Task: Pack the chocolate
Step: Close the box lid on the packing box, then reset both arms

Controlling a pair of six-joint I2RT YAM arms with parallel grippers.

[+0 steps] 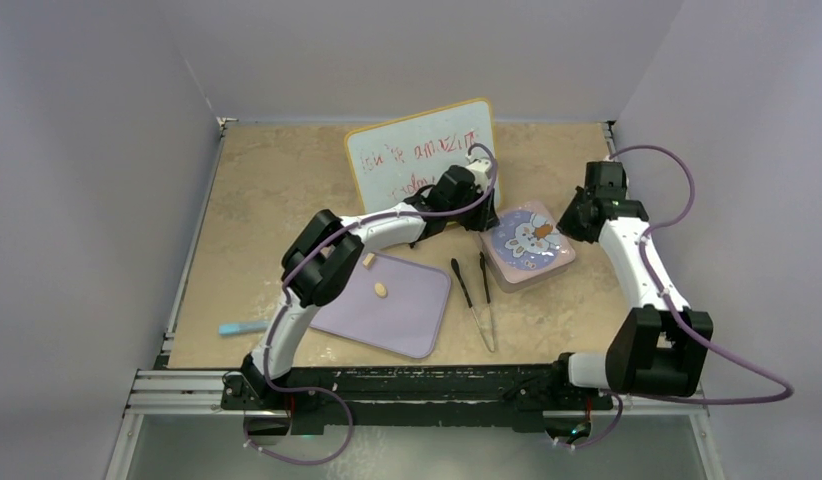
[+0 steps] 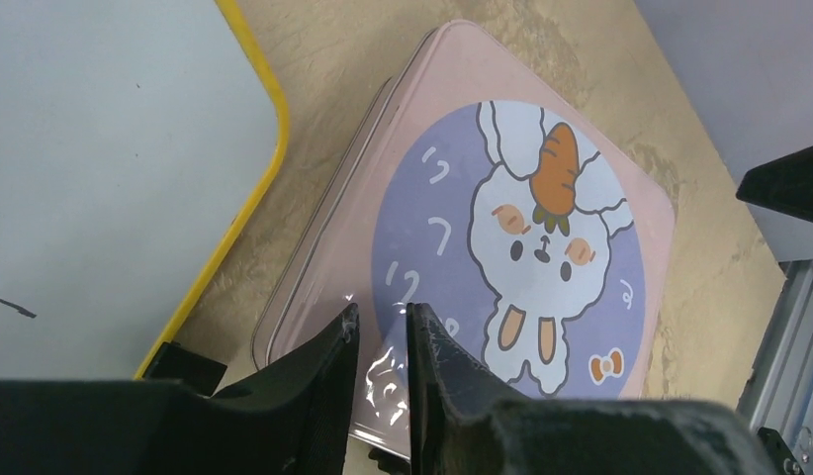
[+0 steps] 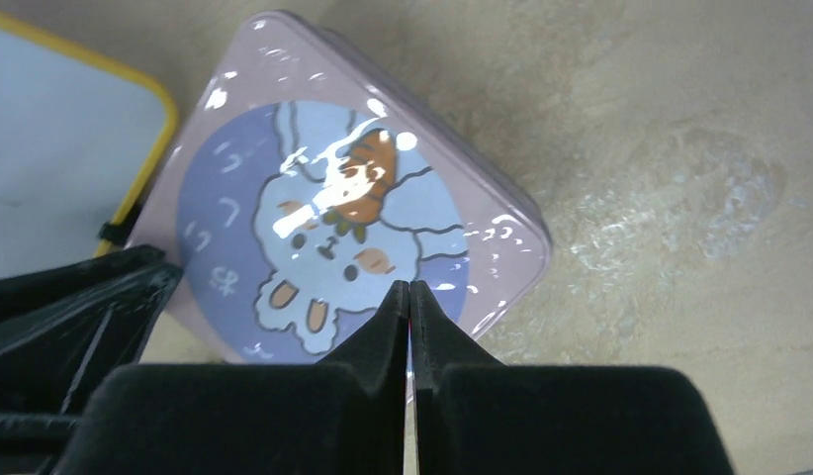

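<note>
Chocolate (image 1: 381,290): two tan pieces lie on the lavender tray (image 1: 417,320), outside the pink box (image 1: 562,262). Left gripper (image 2: 383,315): jaws a narrow slit apart at the lid (image 2: 620,208) edge; grip unconfirmed. Right gripper (image 3: 409,289): pressed together, empty, above the lid. Risk: the glossy edge slips free and the box skids.

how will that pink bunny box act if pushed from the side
The pink box looks low and flat, so it would probably slide rather than tip. Its lid shows bright glare, so it is likely smooth and slippery. A separate edge shows beneath, so the lid might shift.
</note>
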